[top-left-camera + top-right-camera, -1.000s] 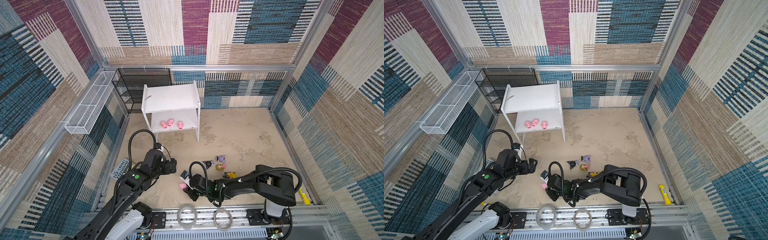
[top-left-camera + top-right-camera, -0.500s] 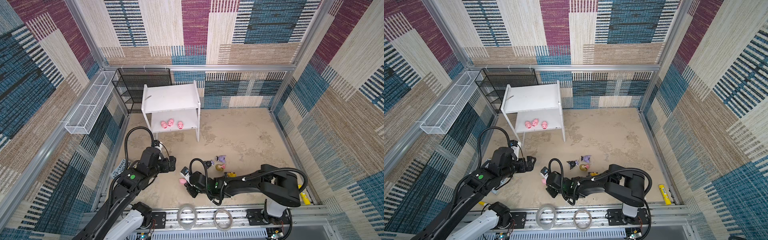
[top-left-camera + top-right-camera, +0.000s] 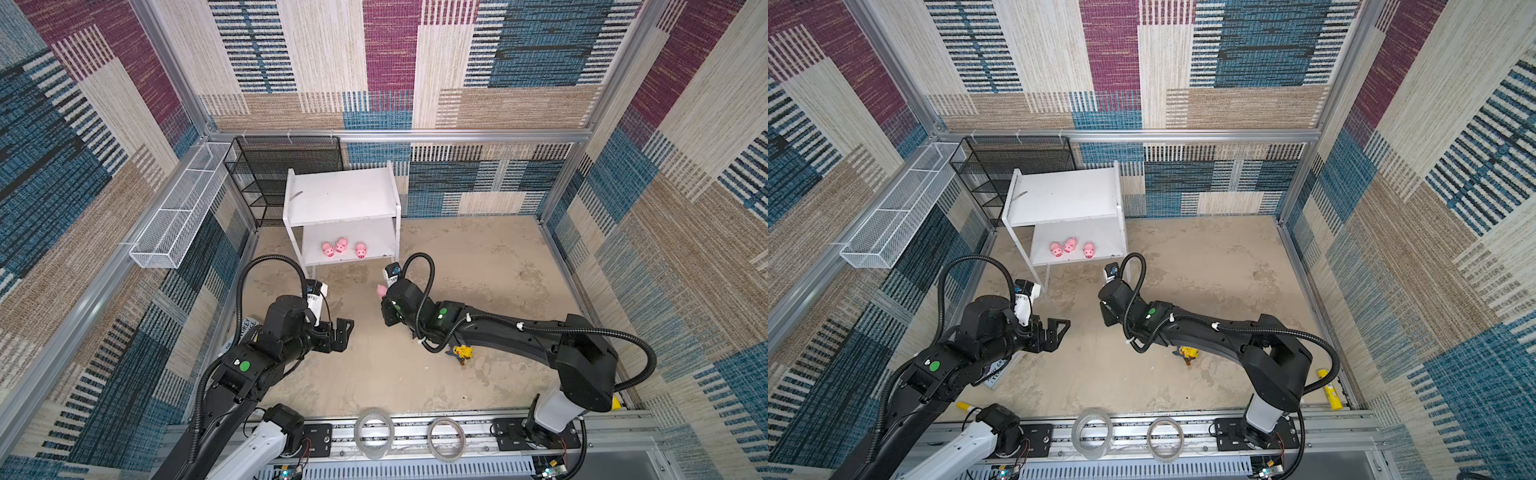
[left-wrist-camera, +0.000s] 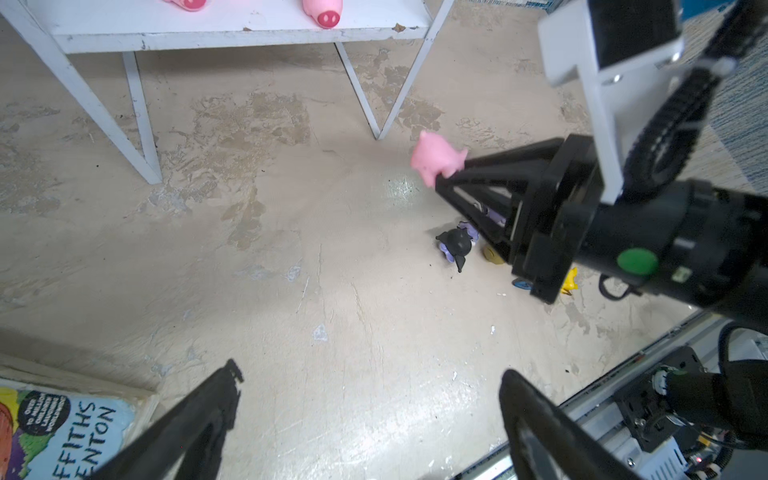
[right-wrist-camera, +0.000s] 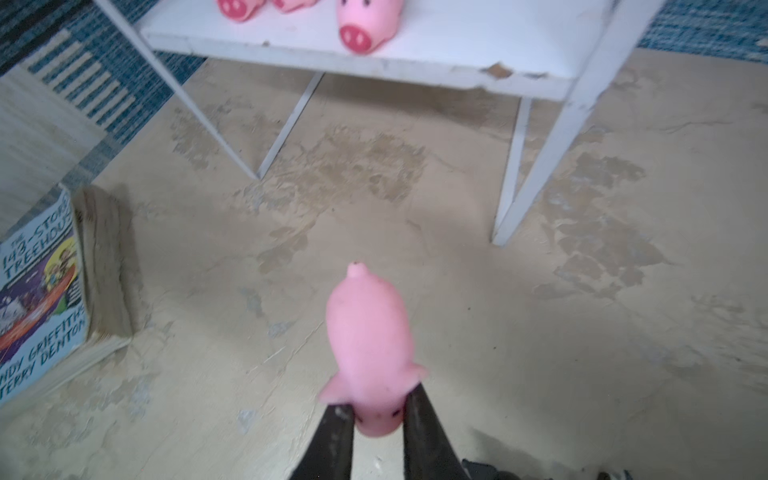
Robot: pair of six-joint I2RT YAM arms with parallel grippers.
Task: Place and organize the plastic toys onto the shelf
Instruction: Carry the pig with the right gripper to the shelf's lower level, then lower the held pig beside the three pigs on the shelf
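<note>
My right gripper (image 5: 378,405) is shut on a pink pig (image 5: 370,332), held by its head above the floor in front of the shelf (image 3: 340,195); the left wrist view shows this pig (image 4: 436,158) at the fingertips. Three pink pigs (image 3: 340,247) stand on the shelf's lower board. A black-and-purple figure (image 4: 457,245) and a yellow toy (image 3: 463,352) lie on the floor under the right arm. My left gripper (image 4: 370,374) hangs open over bare floor, left of the right gripper (image 3: 384,297).
A black mesh rack (image 3: 282,174) stands behind the shelf, and a white wire basket (image 3: 178,216) hangs on the left wall. A paperback book (image 5: 41,299) leans at the left wall. A yellow tube (image 3: 1329,390) lies at the front right, well away from two tape rolls (image 3: 374,430).
My right gripper closed on the pink pig near the front, lifted it and carried it back toward the shelf. The left arm shifted slightly.
</note>
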